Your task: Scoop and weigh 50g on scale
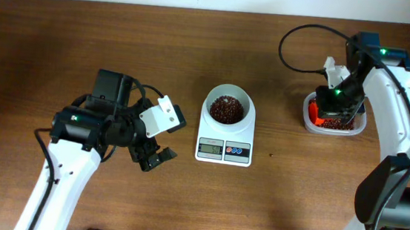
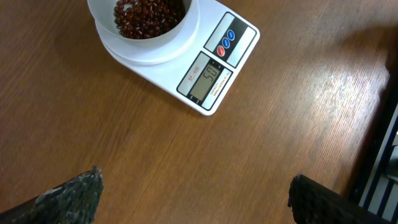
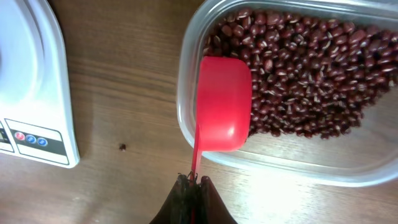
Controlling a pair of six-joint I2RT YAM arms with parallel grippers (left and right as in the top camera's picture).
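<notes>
Beans [image 1: 227, 109] sat heaped in the scale [image 1: 225, 143] bowl at mid-table; left gripper [image 1: 155, 157] gaped empty beside it. Left wrist: display digits readable. Right wrist: right gripper [image 3: 194, 186] pinched the scoop [image 3: 222, 102] handle over the tub [image 3: 186, 81]. Weighing seemed nearly done.

We see right fingers [image 3: 186, 190] pinched on red scoop [image 3: 224, 102] handle, its bowl over clear tub [image 3: 280, 165] rim, beans [image 3: 311, 68] inside, scale [image 3: 37, 93] corner left on surface [image 3: 124, 74].

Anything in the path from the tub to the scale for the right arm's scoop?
Nothing visible. Only bare table lies between the tub and the scale. The right gripper holds the scoop in the tub; the left gripper sits open on the scale's far side, out of the path.
</notes>
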